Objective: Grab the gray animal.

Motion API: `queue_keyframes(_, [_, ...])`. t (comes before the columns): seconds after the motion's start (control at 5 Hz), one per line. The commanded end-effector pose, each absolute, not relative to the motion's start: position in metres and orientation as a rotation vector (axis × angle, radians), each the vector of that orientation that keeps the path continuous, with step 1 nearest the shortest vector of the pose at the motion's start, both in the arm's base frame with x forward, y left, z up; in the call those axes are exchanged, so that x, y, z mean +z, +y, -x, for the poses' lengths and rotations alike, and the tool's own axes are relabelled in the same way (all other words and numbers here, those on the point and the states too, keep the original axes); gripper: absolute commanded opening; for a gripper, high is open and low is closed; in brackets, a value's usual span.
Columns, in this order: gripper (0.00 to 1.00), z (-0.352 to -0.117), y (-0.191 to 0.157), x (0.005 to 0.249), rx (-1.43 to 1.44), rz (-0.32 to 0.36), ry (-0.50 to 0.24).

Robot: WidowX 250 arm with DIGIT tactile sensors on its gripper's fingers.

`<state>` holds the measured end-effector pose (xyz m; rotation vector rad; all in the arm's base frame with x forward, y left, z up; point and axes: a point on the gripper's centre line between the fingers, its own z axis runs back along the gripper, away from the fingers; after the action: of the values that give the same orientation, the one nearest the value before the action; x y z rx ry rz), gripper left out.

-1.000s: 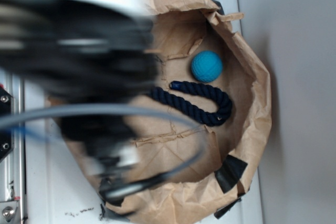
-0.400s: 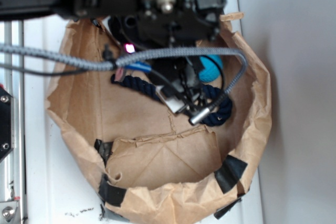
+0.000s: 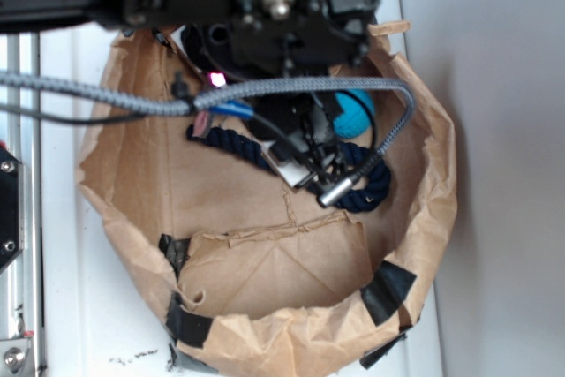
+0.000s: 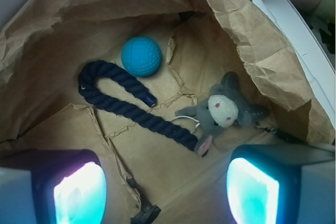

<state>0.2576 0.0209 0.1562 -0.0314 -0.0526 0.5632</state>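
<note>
1. Gray animal (image 4: 226, 111): lying on the bag floor at about 3 o'clock of the wrist view, face up, tucked against the crumpled paper wall on that side. Hidden under the arm in the exterior view.
2. Touching or nearly touching at its 8 o'clock: one end of the rope (image 4: 131, 103), beside the pink-lined limb and a thin white string. Too close to say whether actually overlapping.
3. Ball (image 4: 141, 56) well clear, at 10 o'clock from the toy, just beside the rope's bend.
4. Bag (image 4: 262, 40) ringing everything, standing on the white desk (image 3: 79, 306).
5. Claw (image 4: 165, 182): spread wide, empty, both fingers (image 4: 252, 187) at 6 o'clock of the wrist view, above the floor, not yet around the toy.
6. Step in hand, by judgement: approach, aligning over the target; no grasp begun.
7. Next move likely calls for: shifting toward 2 o'clock to centre on the toy, then descending and closing, keeping clear of the rope end and the paper wall.
</note>
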Motion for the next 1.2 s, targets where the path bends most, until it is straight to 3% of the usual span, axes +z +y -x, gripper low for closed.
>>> queue_keyframes(0.0, [1.00,-0.231,0.050,0.145,0.755,0.111,-0.186])
queue_keyframes(0.2, [1.00,-0.225,0.052,0.117,0.813,0.073,-0.247])
queue_keyframes(0.6, [1.00,-0.239,0.047,0.104,0.941,-0.039,-0.238])
queue_keyframes(1.0, [1.00,-0.260,0.036,0.134,0.978,-0.049,-0.156])
